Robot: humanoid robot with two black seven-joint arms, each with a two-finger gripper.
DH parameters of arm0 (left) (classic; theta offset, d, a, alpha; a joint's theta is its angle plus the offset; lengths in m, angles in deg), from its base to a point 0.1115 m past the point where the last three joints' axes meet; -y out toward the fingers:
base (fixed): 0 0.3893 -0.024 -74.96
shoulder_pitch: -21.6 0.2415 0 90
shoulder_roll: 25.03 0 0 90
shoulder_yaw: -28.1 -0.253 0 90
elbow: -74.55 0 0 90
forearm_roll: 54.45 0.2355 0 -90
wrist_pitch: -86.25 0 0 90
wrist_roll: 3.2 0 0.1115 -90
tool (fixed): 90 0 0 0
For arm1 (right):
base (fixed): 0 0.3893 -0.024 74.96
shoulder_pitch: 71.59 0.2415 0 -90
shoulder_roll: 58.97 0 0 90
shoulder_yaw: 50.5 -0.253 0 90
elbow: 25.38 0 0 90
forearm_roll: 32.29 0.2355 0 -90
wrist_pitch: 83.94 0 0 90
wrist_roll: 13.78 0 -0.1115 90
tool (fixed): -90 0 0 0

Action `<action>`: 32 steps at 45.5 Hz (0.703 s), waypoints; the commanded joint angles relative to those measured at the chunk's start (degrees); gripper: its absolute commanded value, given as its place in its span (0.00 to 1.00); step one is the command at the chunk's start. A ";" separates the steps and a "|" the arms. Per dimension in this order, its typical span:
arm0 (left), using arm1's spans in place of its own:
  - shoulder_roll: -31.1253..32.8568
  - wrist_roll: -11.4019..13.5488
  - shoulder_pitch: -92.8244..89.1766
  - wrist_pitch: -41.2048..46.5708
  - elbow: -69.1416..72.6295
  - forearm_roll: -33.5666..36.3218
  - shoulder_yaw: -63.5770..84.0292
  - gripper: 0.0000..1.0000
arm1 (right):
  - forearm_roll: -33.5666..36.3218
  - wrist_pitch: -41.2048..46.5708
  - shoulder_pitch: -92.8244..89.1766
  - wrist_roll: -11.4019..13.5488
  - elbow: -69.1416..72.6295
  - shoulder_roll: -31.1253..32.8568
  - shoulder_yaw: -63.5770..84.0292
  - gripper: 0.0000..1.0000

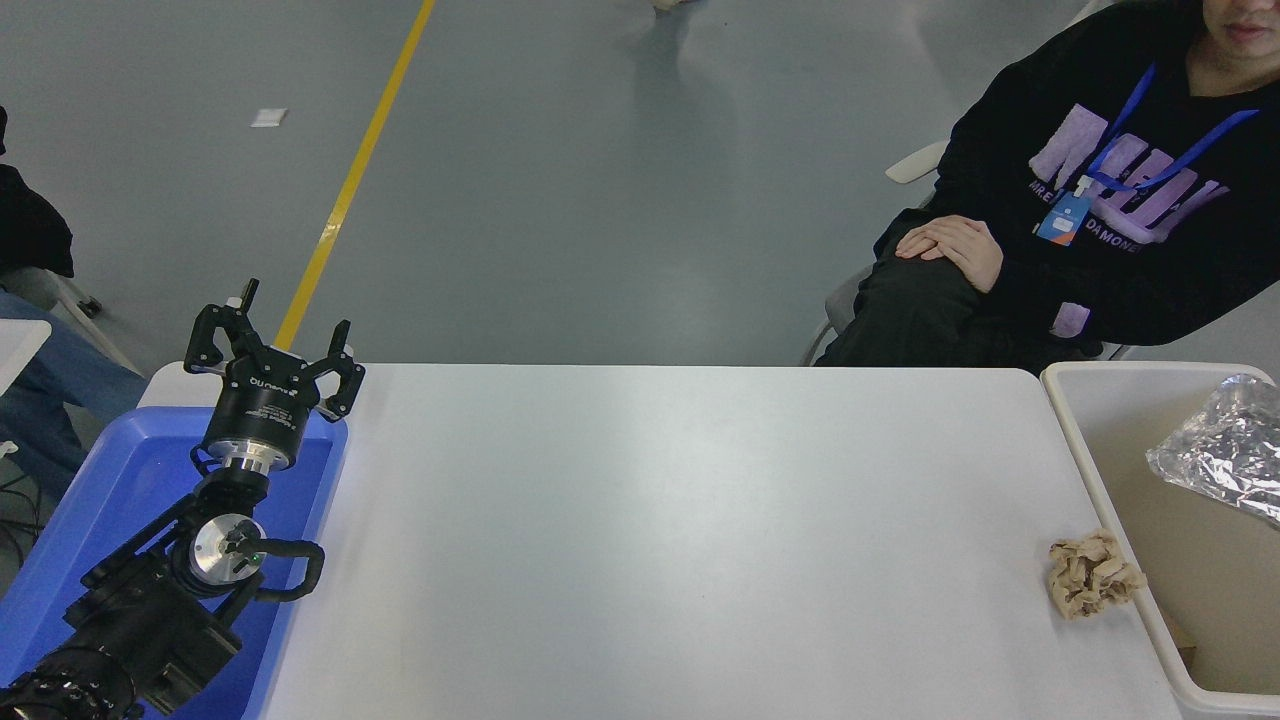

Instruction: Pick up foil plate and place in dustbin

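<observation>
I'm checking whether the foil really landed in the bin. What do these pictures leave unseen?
- Foil plate, head view: its right part is cut off by the picture's edge.
- Dustbin: right side runs out of frame, so its floor is mostly unseen.
- Right arm and its tool: not in view at all.
- Blue tray: partly covered by the parked left tool.

A white rectangular table [680,520] is shown. A blue plastic tray [90,500] is located at its left edge. A crumpled tan paper wad [1092,574] is positioned near its right edge.
</observation>
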 commanded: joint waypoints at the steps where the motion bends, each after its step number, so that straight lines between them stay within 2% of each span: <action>1: 0.01 0.03 0.00 0.00 -0.03 0.00 0.00 0.98 | -0.14 0.25 -0.32 0.60 -0.48 -0.52 -0.25 0.00; 7: 0.01 0.03 0.00 0.00 0.06 0.00 0.00 0.98 | -0.14 -0.01 -0.32 0.60 -0.39 -0.61 -0.25 0.00; 8: 0.01 -0.06 0.00 0.00 -0.03 0.00 0.00 0.98 | -0.14 -0.10 -0.23 0.60 -0.48 -0.52 -0.16 0.03; 12: 0.01 0.03 0.00 0.00 -0.03 0.00 0.00 0.98 | -0.05 -0.97 0.21 0.60 -0.92 -0.52 -0.25 0.37; 15: 0.01 -0.06 0.00 0.00 0.06 0.00 0.00 0.98 | -0.05 -1.77 0.21 0.60 -0.65 -0.61 -0.25 0.47; 17: 0.01 -0.06 0.00 0.00 -0.03 0.00 0.00 0.98 | -0.05 -1.85 0.29 0.60 -0.74 -0.52 -0.25 0.61; 18: 0.01 -0.06 0.00 0.00 -0.03 0.00 0.00 0.98 | -0.05 -1.85 0.38 0.51 -0.74 -0.52 -0.25 0.63; 32: 0.01 -0.06 0.00 0.00 -0.03 0.00 0.00 0.98 | -0.05 -1.77 1.17 0.51 1.45 -0.26 -0.34 0.67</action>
